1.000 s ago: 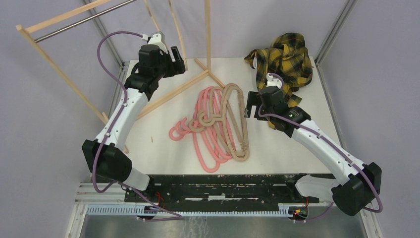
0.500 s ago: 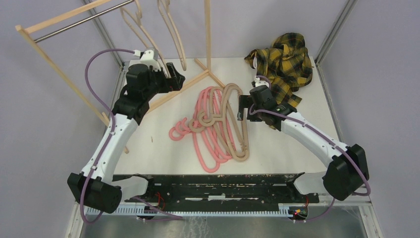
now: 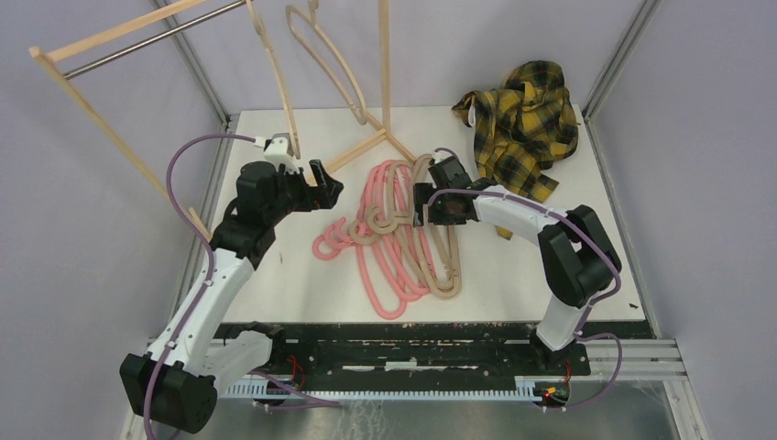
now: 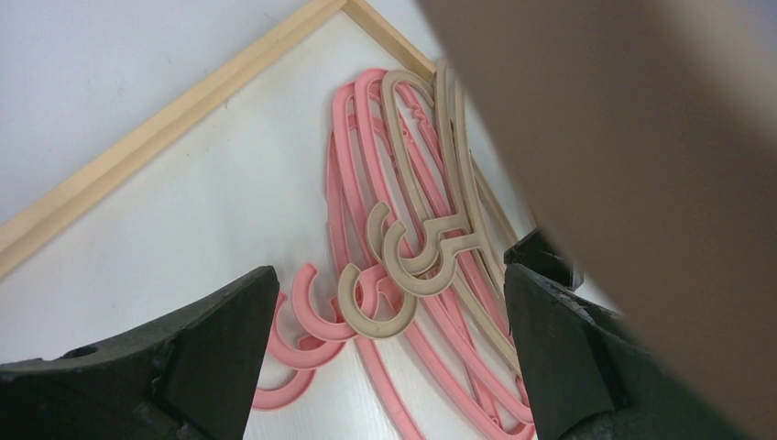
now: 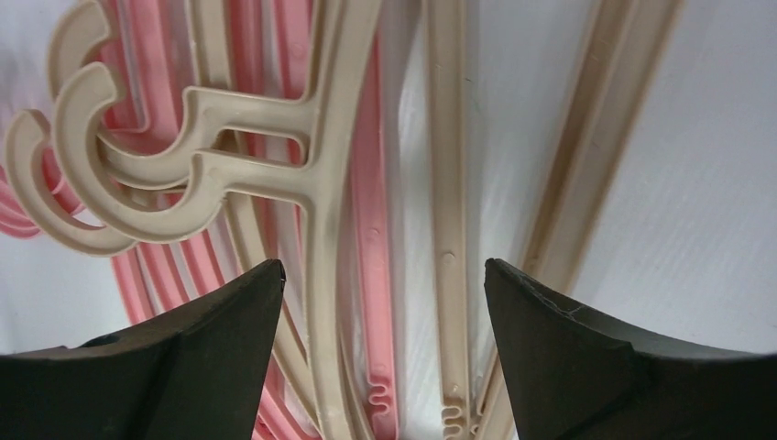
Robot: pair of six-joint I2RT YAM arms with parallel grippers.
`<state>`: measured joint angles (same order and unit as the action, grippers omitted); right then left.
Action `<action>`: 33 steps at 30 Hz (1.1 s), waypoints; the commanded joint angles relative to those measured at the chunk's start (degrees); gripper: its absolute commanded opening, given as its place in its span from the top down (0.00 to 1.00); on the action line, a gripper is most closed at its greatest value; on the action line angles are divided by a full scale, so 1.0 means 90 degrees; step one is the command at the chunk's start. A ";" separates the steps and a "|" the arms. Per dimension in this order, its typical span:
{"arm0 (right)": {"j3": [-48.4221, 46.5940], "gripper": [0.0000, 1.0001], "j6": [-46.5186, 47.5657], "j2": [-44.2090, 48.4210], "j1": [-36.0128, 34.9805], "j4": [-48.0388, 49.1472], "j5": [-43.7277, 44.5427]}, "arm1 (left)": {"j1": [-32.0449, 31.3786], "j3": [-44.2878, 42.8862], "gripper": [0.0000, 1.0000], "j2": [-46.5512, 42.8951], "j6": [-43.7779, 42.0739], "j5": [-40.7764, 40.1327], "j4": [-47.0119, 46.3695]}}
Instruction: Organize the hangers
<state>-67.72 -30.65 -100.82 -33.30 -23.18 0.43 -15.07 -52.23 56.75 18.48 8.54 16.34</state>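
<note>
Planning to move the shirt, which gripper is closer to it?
Right. The right gripper is over the hangers, left of the shirt; the left gripper is farther left, beyond them.

Piled: three beige hangers [image 5: 322,183], about three pink hangers [image 5: 368,229]; one shirt [image 3: 522,124], one rack [image 3: 385,64].

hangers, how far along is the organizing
Early on. Done: two beige hangers appear to hang at the rack. In hand: nothing gripped; the right tool is open over the beige part of the pile, and the left tool is open beside it. Left: that tangled pile of pink and beige hangers lying on the table.
</note>
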 commanded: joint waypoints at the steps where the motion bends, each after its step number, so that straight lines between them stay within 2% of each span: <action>1: -0.0470 0.13 -0.0108 -0.0133 -0.0112 0.0458 -0.0208 | 0.0020 0.0509 0.01 -0.0182 0.0234 0.0197 -0.0366; 6: -0.1114 0.16 -0.0087 -0.0697 -0.0118 0.0368 -0.0069 | 0.0024 0.0876 0.01 -0.0349 0.0331 0.0115 -0.0453; 11: -0.1696 0.34 -0.0140 -0.1341 -0.0110 0.0252 -0.0063 | 0.0014 0.0927 0.01 -0.0483 0.0380 0.0135 -0.0397; 15: -0.1753 0.42 -0.0213 -0.1525 -0.0111 0.0298 0.0106 | 0.0009 0.0990 0.01 -0.0590 0.0378 0.0142 -0.0313; 20: -0.1679 0.46 -0.0227 -0.1569 -0.0111 0.0305 0.0312 | 0.0012 0.1071 0.01 -0.0712 0.0378 0.0170 -0.0253; 21: -0.1675 0.50 -0.0226 -0.1592 -0.0111 0.0318 0.0319 | 0.0005 0.1076 0.01 -0.0718 0.0386 0.0183 -0.0253; 22: -0.1688 0.58 -0.0227 -0.1619 -0.0114 0.0323 0.0315 | 0.0005 0.1076 0.01 -0.0720 0.0395 0.0204 -0.0248; 23: -0.1698 0.72 -0.0224 -0.1645 -0.0117 0.0318 0.0314 | 0.0005 0.1076 0.01 -0.0705 0.0402 0.0231 -0.0252; 24: -0.1711 0.80 -0.0226 -0.1657 -0.0112 0.0314 0.0323 | 0.0009 0.1076 0.01 -0.0691 0.0412 0.0246 -0.0253; 29: -0.1528 0.96 -0.0429 -0.1191 -0.0106 0.0355 0.0319 | -0.0023 0.1098 0.01 -0.0713 0.0483 0.0413 -0.0358; 33: -0.1184 0.99 -0.0995 -0.0199 -0.0068 0.0708 0.0060 | -0.0242 0.1203 0.01 -0.0701 0.0711 0.0664 -0.0791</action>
<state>-80.05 -34.46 -113.45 -34.24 -21.34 2.33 -15.51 -42.09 51.51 20.80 11.18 14.98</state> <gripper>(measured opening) 0.184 0.991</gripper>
